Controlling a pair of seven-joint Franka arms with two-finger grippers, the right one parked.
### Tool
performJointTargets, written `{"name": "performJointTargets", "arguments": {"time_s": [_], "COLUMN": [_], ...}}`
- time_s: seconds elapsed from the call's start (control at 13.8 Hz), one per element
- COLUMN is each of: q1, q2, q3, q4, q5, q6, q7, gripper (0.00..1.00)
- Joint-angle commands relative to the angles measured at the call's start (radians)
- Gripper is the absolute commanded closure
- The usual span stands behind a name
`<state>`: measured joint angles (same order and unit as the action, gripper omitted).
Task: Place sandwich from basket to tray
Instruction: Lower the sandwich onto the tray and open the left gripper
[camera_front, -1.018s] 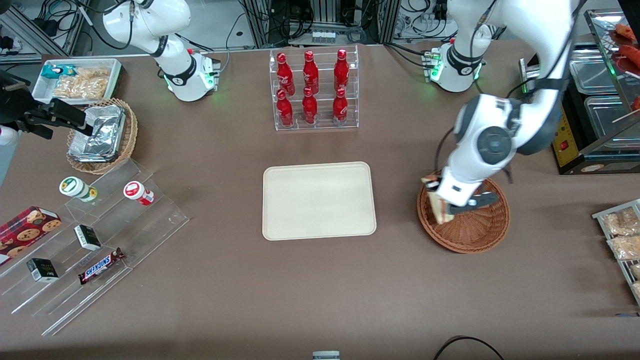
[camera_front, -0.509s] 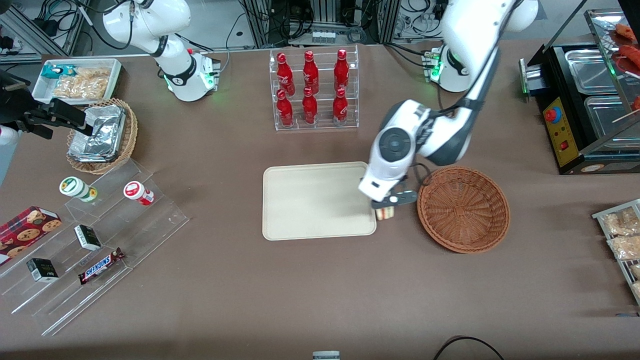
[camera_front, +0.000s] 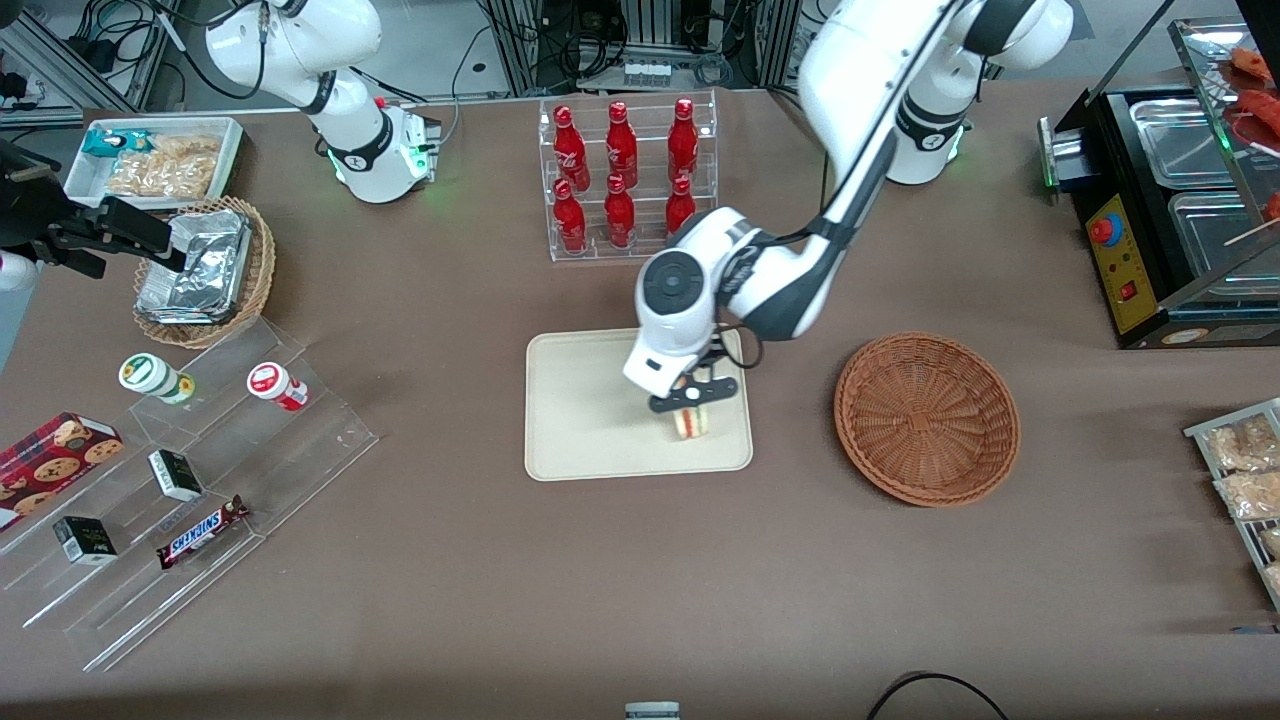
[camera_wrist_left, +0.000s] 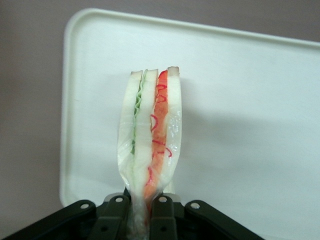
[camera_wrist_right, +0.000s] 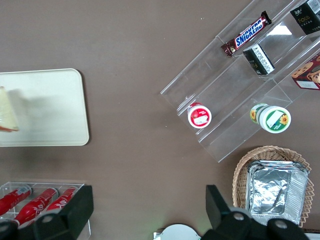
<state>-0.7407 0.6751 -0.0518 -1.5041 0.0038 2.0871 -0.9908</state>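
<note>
My left gripper hangs over the cream tray, above the tray's end nearest the basket, and is shut on the sandwich. In the left wrist view the black fingers pinch the wrapped end of the sandwich, whose pale bread with green and red filling layers points at the tray below. The reddish-brown wicker basket sits on the table beside the tray, toward the working arm's end, with nothing in it. The right wrist view catches a corner of the sandwich over the tray.
A clear rack of red bottles stands farther from the front camera than the tray. Toward the parked arm's end are a tan basket of foil packets, a white bin of snacks and a clear stepped shelf. A food warmer stands toward the working arm's end.
My gripper lifted the sandwich out of the basket, carried it past the tray's rim, and now holds it over the tray. The basket is left empty.
</note>
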Motion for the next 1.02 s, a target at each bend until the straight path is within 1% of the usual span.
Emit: {"name": "performJointTargets", "arguments": {"time_s": [0.0,0.22,0.36,0.44,0.51,0.58,0.65,0.95], "q1": [-0.046,-0.06,-0.058,-0.058,-0.058,-0.058,-0.058,-0.054], "q2": [0.109,0.155,0.156,0.156,0.158,0.156,0.155,0.101], "q3": [0.013,0.013,0.01,0.006,0.006,0.006,0.006,0.01], "q4": [0.149,0.212,0.212,0.212,0.208,0.208,0.211,0.214], "q5": [-0.001,-0.002,-0.004,-0.004,-0.005,-0.022,-0.045,-0.039], "q6": [-0.015,-0.015,-0.015,-0.013,-0.012,-0.006,-0.001,-0.013], "q7": [-0.048,-0.051,-0.048,-0.046,-0.048,-0.051,-0.054,-0.043], "gripper": [0.95,0.95,0.95,0.92,0.74,0.01,0.0,0.0]}}
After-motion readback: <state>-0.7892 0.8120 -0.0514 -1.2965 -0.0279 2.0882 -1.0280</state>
